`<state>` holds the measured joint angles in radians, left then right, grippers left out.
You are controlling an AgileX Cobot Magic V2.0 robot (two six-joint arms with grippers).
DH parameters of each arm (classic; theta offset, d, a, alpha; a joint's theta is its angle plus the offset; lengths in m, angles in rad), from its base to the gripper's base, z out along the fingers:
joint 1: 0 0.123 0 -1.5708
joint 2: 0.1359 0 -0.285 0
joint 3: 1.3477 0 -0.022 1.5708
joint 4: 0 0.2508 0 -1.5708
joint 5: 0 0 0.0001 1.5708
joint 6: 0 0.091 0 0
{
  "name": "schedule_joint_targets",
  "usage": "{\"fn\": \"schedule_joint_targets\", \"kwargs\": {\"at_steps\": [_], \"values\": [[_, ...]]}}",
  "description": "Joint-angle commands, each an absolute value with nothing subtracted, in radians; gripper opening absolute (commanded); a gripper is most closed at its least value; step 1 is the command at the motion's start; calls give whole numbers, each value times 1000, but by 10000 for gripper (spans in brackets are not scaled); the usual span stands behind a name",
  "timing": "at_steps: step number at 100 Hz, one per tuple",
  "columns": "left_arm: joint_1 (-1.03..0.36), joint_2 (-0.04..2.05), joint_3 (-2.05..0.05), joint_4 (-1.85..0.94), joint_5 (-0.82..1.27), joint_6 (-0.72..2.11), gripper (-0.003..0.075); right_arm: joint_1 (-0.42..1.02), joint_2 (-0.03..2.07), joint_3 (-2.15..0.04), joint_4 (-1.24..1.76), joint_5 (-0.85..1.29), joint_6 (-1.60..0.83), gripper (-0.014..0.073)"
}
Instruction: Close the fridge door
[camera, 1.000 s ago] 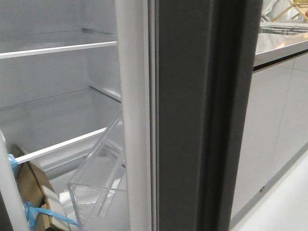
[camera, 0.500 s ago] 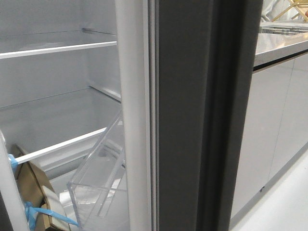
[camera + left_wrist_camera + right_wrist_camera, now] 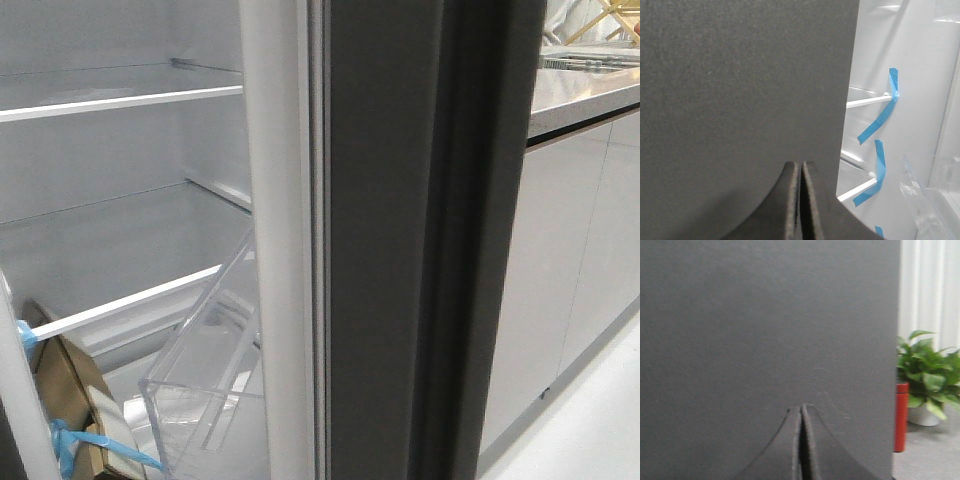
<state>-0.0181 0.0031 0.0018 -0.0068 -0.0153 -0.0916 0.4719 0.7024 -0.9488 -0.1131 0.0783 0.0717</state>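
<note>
Fridge door ajar; left gripper & right gripper fingers pressed together.

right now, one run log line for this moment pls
task: close fridge door | fridge door: open, edge-on | left claw: shut, at door face | right claw: shut, at door face

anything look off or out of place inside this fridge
Yes: blue tape strips hang from the shelf ends.
</note>
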Motion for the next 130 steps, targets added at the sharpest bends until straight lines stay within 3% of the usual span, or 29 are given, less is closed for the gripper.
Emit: {"fn": "schedule_joint_targets", "kwargs": {"at_steps": [1,62,130], "values": [[-21,22,30,-8,-92,-95,-21,512,738,-1022,-112,53,73,-76],[-21,22,30,-8,-92,-95,-21,729,908,-1170,-105,79,73,-76],[-21,22,30,-8,-92,-95,-21,733,1291,-1387,-80,-104,73,-76]]}}
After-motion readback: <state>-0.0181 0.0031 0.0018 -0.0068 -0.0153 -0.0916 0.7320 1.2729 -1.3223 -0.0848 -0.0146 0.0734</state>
